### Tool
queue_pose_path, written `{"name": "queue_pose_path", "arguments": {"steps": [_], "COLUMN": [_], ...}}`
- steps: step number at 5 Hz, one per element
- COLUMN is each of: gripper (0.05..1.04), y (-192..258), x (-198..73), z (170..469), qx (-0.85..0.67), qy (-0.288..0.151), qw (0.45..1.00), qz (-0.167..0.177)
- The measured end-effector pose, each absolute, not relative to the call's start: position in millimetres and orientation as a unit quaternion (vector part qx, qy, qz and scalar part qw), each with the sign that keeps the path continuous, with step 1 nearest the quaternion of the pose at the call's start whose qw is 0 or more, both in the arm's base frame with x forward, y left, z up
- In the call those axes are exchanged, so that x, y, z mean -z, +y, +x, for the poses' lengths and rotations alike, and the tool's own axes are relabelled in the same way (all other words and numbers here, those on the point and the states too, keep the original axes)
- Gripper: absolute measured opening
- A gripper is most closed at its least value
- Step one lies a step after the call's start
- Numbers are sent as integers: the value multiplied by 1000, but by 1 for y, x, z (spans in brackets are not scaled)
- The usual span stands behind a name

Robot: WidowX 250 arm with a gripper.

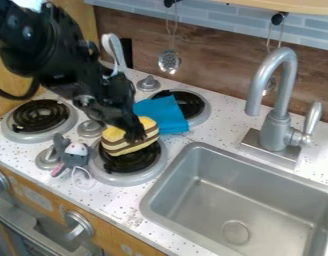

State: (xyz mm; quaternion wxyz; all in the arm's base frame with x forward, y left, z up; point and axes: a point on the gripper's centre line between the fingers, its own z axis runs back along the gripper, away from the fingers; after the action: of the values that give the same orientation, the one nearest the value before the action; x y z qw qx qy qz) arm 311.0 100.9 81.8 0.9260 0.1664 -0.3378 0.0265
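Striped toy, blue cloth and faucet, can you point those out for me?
Striped toy [120, 146]: camera view, on its striped side.
Blue cloth [162, 113]: camera view, near its middle.
Faucet [277, 131]: camera view, on its lower body.

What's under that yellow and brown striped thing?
Under the striped thing shows a black coil burner. The part directly beneath is covered, so I can't tell what's there.

No legible text, labels, brands, numbers or signs on anything: counter [120, 202], burners, sink [148, 210], faucet [283, 100], knobs, backsplash [213, 55]. Speckles on the counter are only dots, nothing readable.
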Motion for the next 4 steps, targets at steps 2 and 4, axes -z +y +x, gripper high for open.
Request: {"name": "queue_pose_path", "arguments": {"steps": [2,4], "gripper": [999,977], "y": [104,121], "x": [-59,-55], "z": [315,325], "qx": [-17,-37], "qy": [-309,-306], "qw": [938,931], "qz": [158,195]}}
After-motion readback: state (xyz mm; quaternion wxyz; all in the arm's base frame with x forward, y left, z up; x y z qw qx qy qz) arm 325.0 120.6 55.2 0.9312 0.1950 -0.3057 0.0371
